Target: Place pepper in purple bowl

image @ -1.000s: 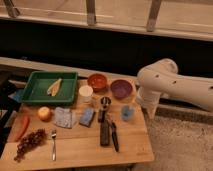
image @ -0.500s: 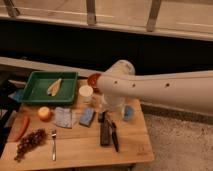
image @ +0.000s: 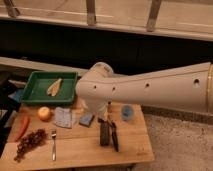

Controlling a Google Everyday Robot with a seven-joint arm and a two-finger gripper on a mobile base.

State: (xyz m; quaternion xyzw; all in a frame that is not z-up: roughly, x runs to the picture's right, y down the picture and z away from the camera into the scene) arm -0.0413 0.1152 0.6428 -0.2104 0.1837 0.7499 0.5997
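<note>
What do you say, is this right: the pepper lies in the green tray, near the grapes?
No. The camera view shows the pepper on the wooden table, outside the green tray, near the grapes. The gripper is in view.

A light wooden table [image: 80, 152] carries a green rectangular plastic tray [image: 35, 91] at its far left, a pale elongated item [image: 54, 86] lying inside. Just nearer sit a round orange-yellow fruit [image: 45, 113], a grey-blue square pad [image: 64, 118] and a small blue sponge [image: 86, 119]. A dark grape bunch [image: 29, 142] and a metal fork [image: 53, 144] lie near left. Two dark slim tools [image: 104, 134] lie mid-table, a small blue cup [image: 127, 112] to their far right.
</note>
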